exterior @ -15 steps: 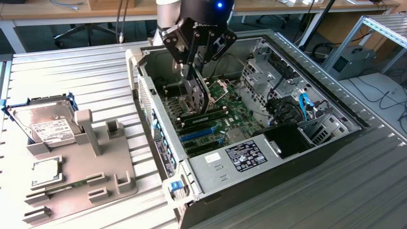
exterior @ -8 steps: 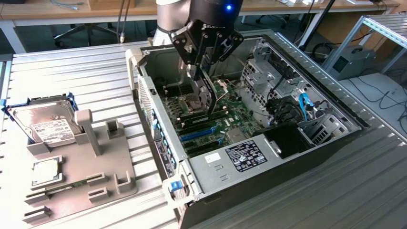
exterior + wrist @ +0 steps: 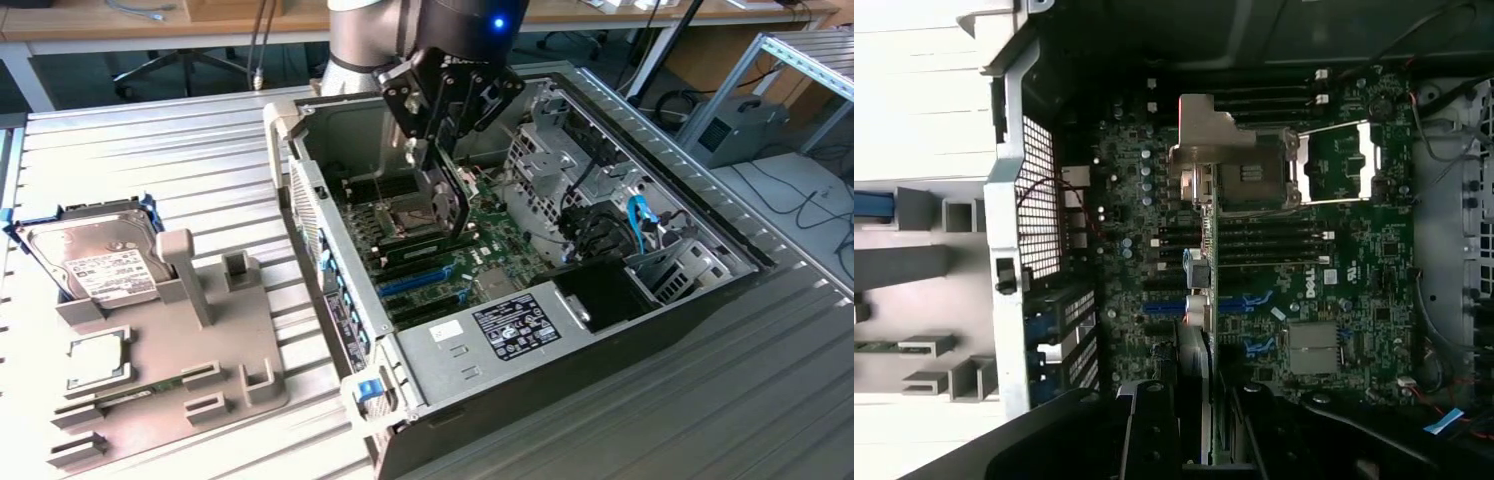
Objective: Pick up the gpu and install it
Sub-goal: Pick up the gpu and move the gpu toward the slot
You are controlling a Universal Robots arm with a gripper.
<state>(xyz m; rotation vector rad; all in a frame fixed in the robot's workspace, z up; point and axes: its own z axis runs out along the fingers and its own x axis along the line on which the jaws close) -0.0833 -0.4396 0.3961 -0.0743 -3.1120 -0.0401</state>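
Closest to the wrist camera, 2 black fingers [image 3: 1150, 430] of the gripper [image 3: 1200, 425] clamp the gpu [image 3: 1198, 300], a thin flat black expansion card seen edge-on, with its silver-grey metal bracket [image 3: 1204, 125] at the far end. Beneath it lies the green motherboard [image 3: 1334, 290] with a silver CPU socket [image 3: 1254, 180] and blue slots [image 3: 1164, 306].

In the exterior view the gripper [image 3: 430, 150] hangs inside the open grey computer case [image 3: 441, 365], which lies on its side on a ribbed metal table [image 3: 160, 150]. The gpu [image 3: 449, 205] stands nearly upright in the grip, its lower end close to the motherboard [image 3: 514, 245]; whether it touches cannot be told. On the exterior view's left, well apart from the case, a grey plastic fixture [image 3: 174, 350] carries a silver hard drive with a white label [image 3: 100, 265].
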